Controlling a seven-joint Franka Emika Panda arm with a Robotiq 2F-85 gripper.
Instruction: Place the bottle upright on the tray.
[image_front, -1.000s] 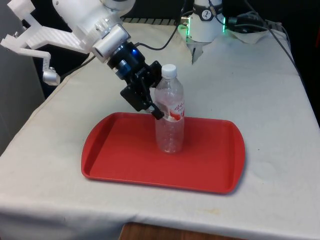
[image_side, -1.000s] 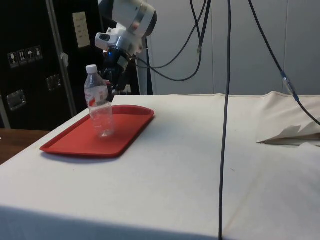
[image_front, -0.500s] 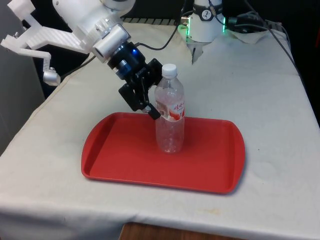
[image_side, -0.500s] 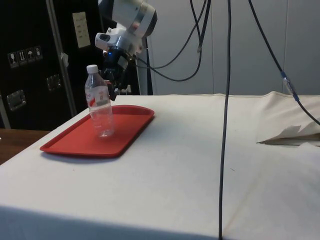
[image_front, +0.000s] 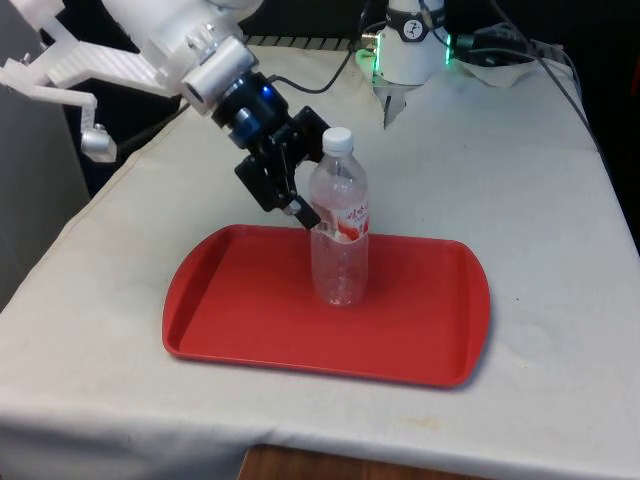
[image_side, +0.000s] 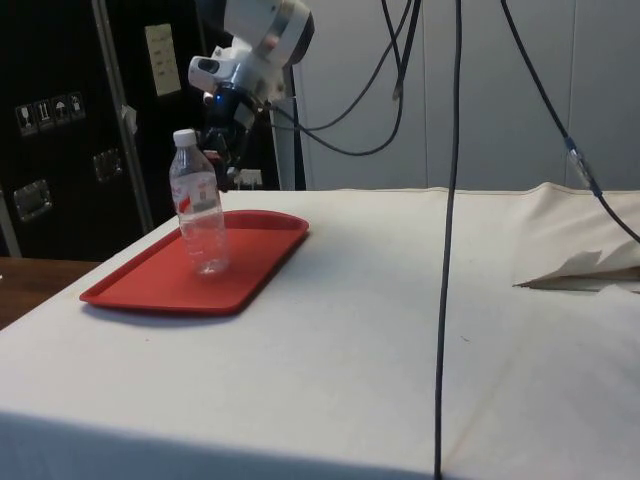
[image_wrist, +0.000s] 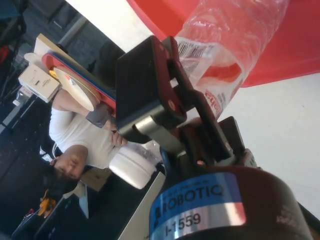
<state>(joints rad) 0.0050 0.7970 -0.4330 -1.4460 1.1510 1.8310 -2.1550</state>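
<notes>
- Bottle (image_front: 339, 232): clear plastic, white cap, red-and-white label, standing upright on the red tray (image_front: 230, 320), roughly at the tray's middle and nearer its far rim in the front view.
- Also standing upright in the side view (image_side: 199, 215), base resting on the tray (image_side: 150, 290).
- Tray lying flat on the white cloth of the table (image_front: 520, 180), toward the near edge in the front view.
- Gripper (image_front: 296, 192): hanging tilted just beside the bottle's upper half, on the front view's left, fingers pointing down toward the label.
- Fingers spread apart and gripping nothing; one black fingertip (image_front: 306, 214) sitting right at the label's edge, contact impossible to judge.
- In the side view, gripper (image_side: 232, 160) hovering behind and above the bottle's shoulder, seemingly clear of it.
- In the wrist view, one black finger (image_wrist: 150, 90) lying alongside the labelled bottle (image_wrist: 225, 45), red tray (image_wrist: 295, 50) behind it.
- Person in a white top (image_wrist: 85, 135) appearing beyond the table edge in the wrist view.
</notes>
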